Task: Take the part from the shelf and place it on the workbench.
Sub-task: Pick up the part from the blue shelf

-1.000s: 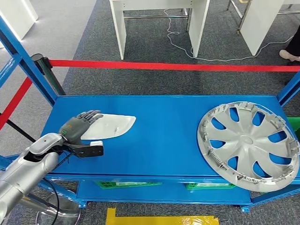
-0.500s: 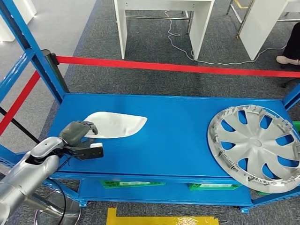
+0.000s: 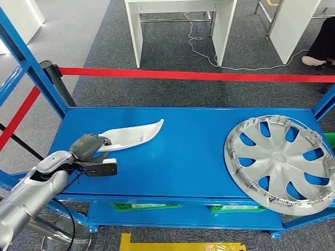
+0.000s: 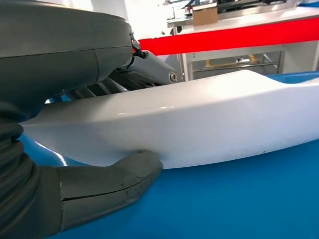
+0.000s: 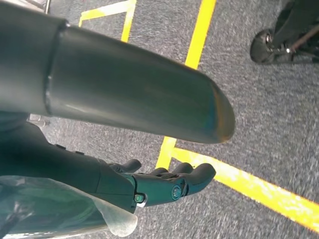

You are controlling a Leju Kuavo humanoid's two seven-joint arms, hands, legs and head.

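Note:
A long white plastic part (image 3: 134, 135) lies at the left of the blue shelf (image 3: 189, 157), its far edge tipped up. My left hand (image 3: 87, 146) grips its near left end, fingers curled over the top. In the left wrist view the thick thumb (image 4: 112, 186) presses under the white part (image 4: 211, 119) while the darker fingers (image 4: 150, 67) clamp it from the other side. My right hand (image 5: 165, 184) hangs over the grey floor, fingers stretched out and holding nothing.
A large silver hubcap (image 3: 280, 162) lies on the shelf's right end. Blue uprights (image 3: 35, 68) frame the shelf at the left. A red barrier tape (image 3: 197, 75) runs behind it, with white table legs (image 3: 136, 31) beyond. Yellow floor lines (image 5: 233, 179) lie beneath my right hand.
My left hand's fingers went from lying flat on the white part to curling around it. The part now stands tipped on its edge instead of lying flat. The view shifted slightly.

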